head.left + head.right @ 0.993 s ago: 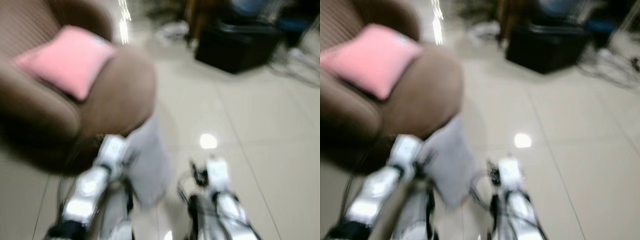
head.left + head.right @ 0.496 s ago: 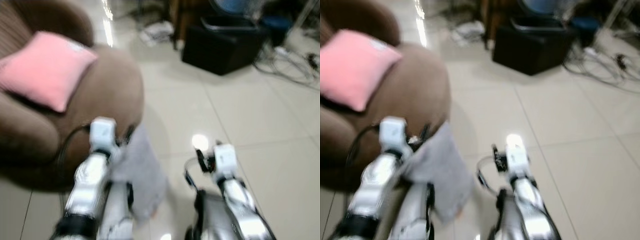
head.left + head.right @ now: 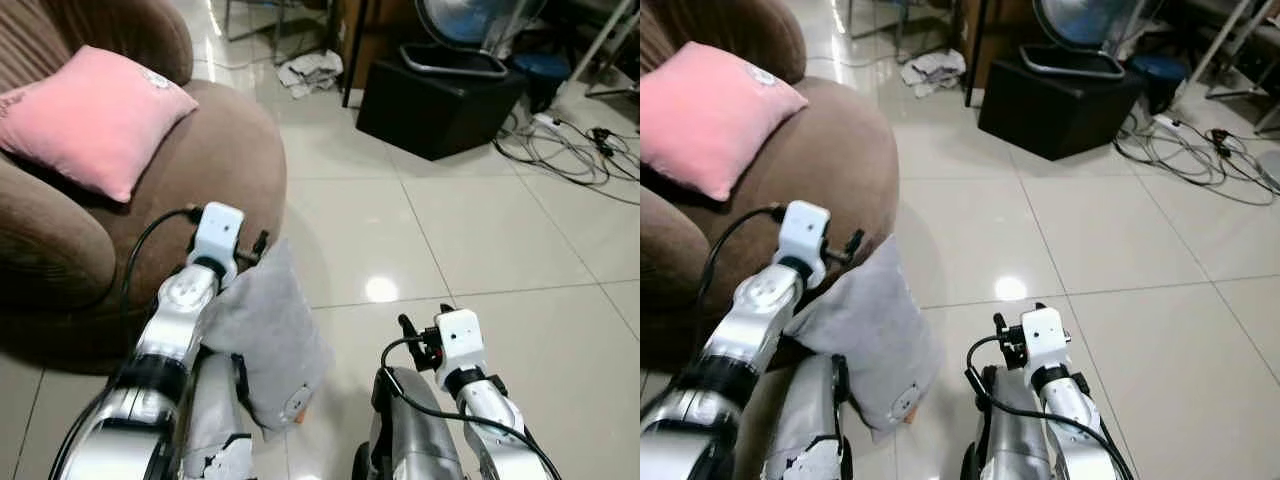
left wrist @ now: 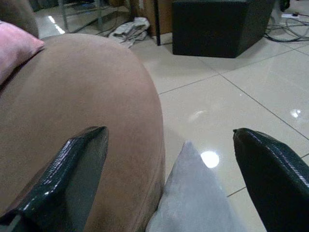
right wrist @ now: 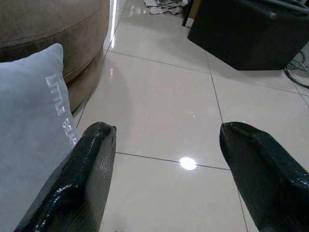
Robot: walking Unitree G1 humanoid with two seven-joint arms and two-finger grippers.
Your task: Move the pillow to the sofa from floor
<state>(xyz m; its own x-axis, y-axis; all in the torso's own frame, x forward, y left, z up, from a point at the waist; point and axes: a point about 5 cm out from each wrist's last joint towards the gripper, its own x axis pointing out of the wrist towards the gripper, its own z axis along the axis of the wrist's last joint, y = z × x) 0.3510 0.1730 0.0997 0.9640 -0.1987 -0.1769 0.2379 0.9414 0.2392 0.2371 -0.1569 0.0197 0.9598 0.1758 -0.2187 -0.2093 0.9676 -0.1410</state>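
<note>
The grey pillow (image 3: 268, 340) leans on the floor (image 3: 480, 240) against the brown sofa (image 3: 215, 170), just right of the left hand (image 4: 169, 169); both hands' fingers are spread apart, right hand (image 5: 164, 179) near it

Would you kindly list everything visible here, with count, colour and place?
Grey fabric pillow: one, grey, standing on the floor against the sofa.
Pink square pillow: one, pink, on the sofa seat.
Brown upholstered sofa: one, brown, robot's left.
Black box: one, black, far floor.
Fan: one, blue, on the box.
Cables: several, far right floor.
Crumpled cloth: one, pale, far floor.
Left gripper: fingers open, above the grey pillow.
Right gripper: fingers open, beside it.
</note>
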